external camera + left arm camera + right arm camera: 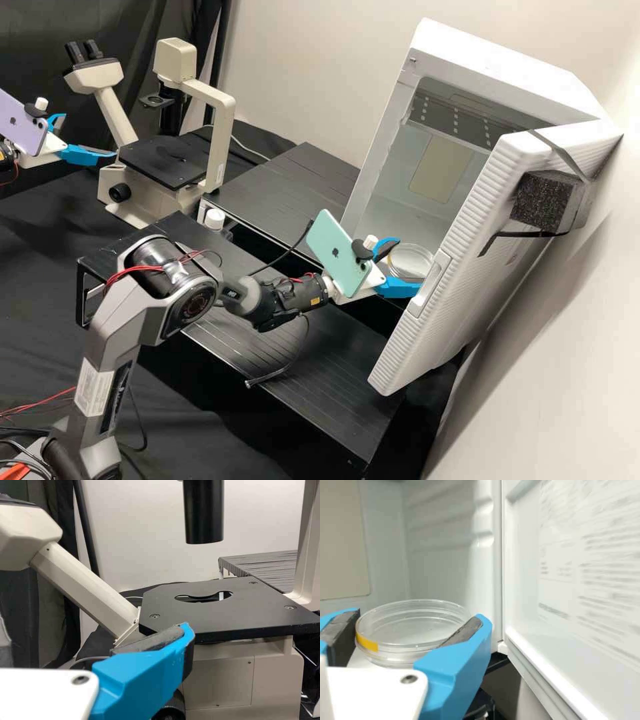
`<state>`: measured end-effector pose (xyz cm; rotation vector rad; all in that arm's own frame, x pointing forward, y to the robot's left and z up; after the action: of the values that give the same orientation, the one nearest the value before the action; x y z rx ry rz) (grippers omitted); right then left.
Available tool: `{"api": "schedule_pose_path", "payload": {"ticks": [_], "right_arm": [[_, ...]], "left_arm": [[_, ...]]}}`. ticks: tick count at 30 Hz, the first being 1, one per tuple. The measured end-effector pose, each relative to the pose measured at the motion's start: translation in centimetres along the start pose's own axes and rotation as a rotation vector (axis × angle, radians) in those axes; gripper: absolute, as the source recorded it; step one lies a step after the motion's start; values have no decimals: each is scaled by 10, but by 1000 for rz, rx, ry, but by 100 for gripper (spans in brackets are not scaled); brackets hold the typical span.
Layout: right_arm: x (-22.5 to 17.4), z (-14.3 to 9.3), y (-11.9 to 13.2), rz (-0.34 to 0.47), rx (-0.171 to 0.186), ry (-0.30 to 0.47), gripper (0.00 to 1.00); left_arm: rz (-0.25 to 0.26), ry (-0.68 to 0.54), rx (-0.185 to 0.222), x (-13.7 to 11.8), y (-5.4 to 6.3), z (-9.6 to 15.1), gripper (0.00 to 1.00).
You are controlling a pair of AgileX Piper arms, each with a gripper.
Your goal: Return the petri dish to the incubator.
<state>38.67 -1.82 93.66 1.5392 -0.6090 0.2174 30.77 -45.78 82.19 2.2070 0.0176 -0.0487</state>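
- Petri dish [412, 627], one, round, clear, yellow-taped: at the white boxy incubator's [507, 73] opening, rim partly hidden by the right gripper's [410, 263] two blue fingers, which grasp it.
- Left gripper [91, 135]: two blue fingers, released, spread; arm cut off in the high view.
- One cream metal microscope [217, 127].

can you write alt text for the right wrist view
The right gripper holds a clear, round petri dish with a yellow mark on its side, at the opening of the white incubator, whose open door carries printed text.
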Motion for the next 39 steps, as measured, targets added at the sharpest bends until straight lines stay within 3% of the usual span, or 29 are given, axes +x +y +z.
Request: {"api": "schedule_pose_path", "payload": {"ticks": [12, 17, 22, 24, 30, 39], "right_arm": [[58, 13, -14, -72, 38, -70, 0], [75, 15, -15, -92, 52, -44, 0], [90, 16, -17, -162, 62, 27, 0], [95, 16, -16, -192, 82, 55, 0], [111, 18, -17, -240, 100, 90, 0], [119, 19, -19, -287, 84, 126, 0]], "left_arm": [[0, 0, 0, 0, 0, 0, 100], [0, 0, 0, 0, 0, 0, 100], [0, 0, 0, 0, 0, 0, 100], [0, 0, 0, 0, 0, 0, 100], [0, 0, 0, 0, 0, 0, 100], [0, 0, 0, 0, 0, 0, 100]]}}
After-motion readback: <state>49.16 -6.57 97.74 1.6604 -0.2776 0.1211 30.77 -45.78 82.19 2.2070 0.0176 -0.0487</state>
